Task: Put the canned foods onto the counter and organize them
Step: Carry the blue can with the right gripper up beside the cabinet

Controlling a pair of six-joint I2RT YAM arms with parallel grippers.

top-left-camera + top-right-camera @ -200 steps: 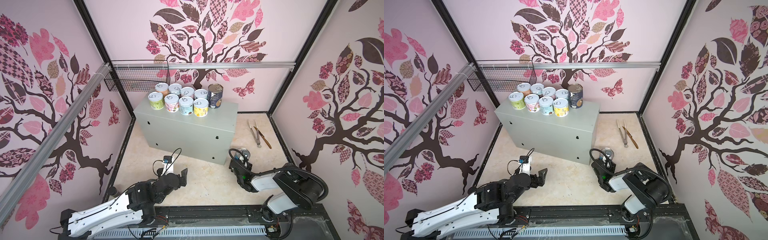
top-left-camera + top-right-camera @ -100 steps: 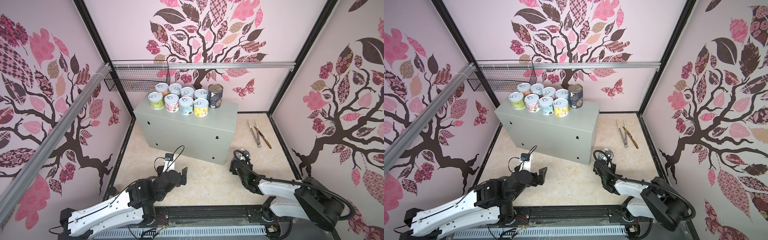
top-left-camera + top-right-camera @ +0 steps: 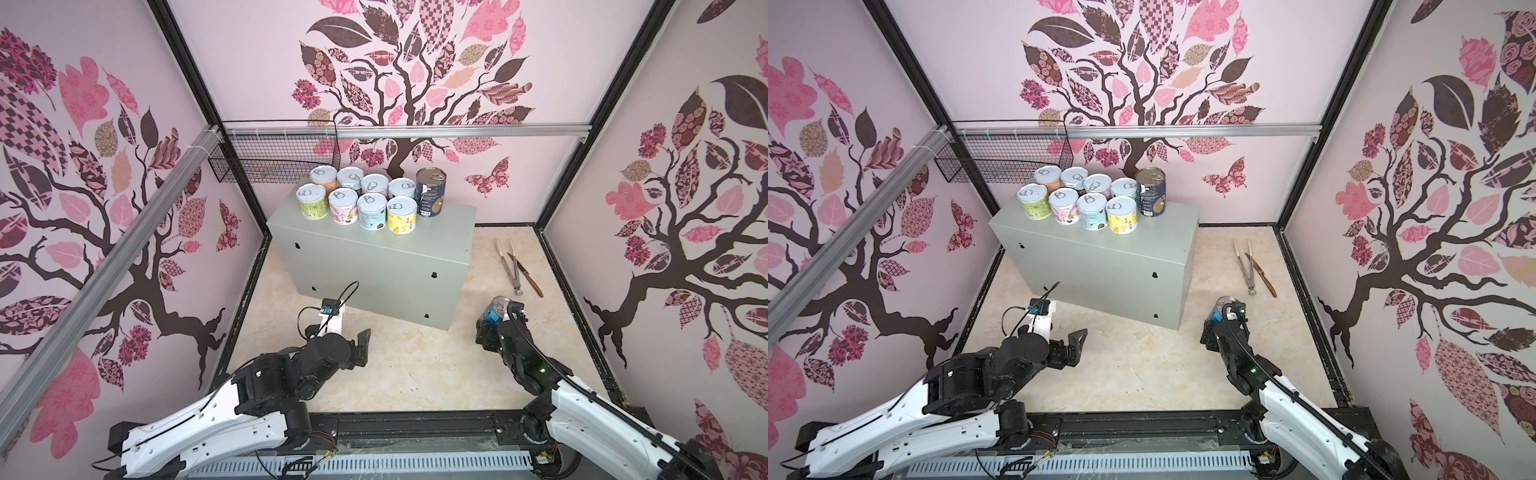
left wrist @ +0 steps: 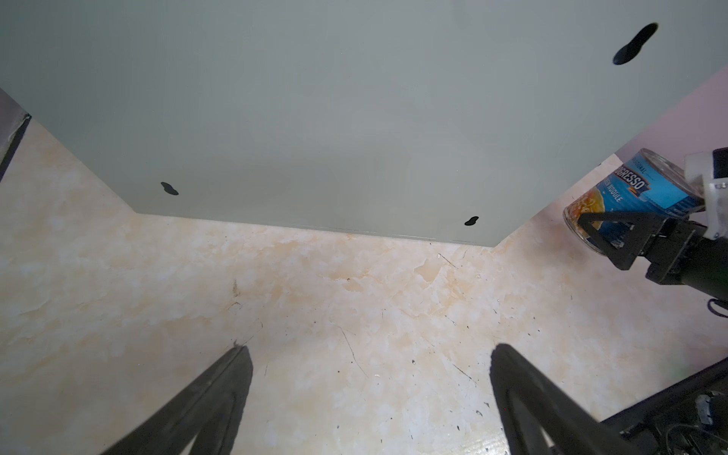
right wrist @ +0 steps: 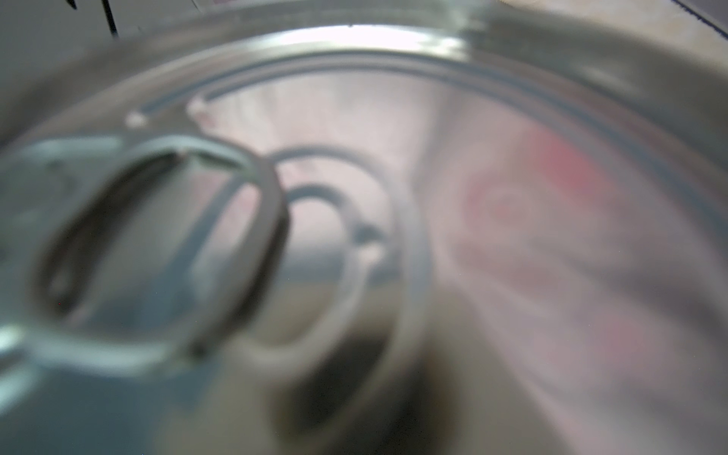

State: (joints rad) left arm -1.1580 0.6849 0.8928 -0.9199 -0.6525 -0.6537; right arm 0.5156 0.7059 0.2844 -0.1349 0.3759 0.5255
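Floor (image 3: pixel 395 365) of beige marbled stone, enclosed by pink walls (image 3: pixel 415 62) printed with dark-branched trees and framed in black. An aluminium rail (image 3: pixel 457 131) crosses the back wall, and a black wire basket (image 3: pixel 274 162) sits at its left end. The grey metal counter (image 3: pixel 374 257) stands on the floor near the back wall. On its top, eight short cans (image 3: pixel 372 210) stand upright in two close rows of four, with the dark-labelled tall can (image 3: pixel 431 193) just beside their right end. Metal tongs (image 3: pixel 509 266) and a knife (image 3: pixel 525 272) lie on the floor to the right of the counter.

Both top views show the blue-labelled Progresso can (image 3: pixel 1216 317) near the counter's front right corner, largely covered by the right gripper (image 3: pixel 492 320). Only the left wrist view shows this can tilted, with one black finger (image 4: pixel 614 236) laid across its label and the jaws clasping its sides. The same view shows the left gripper (image 4: pixel 370 348), jaws spread wide over bare floor, facing the counter's knobbed front.

The right wrist view is filled by the can's pull-tab lid, out of focus, and the fingers lie outside that frame. Whether the can's base touches the floor cannot be told.
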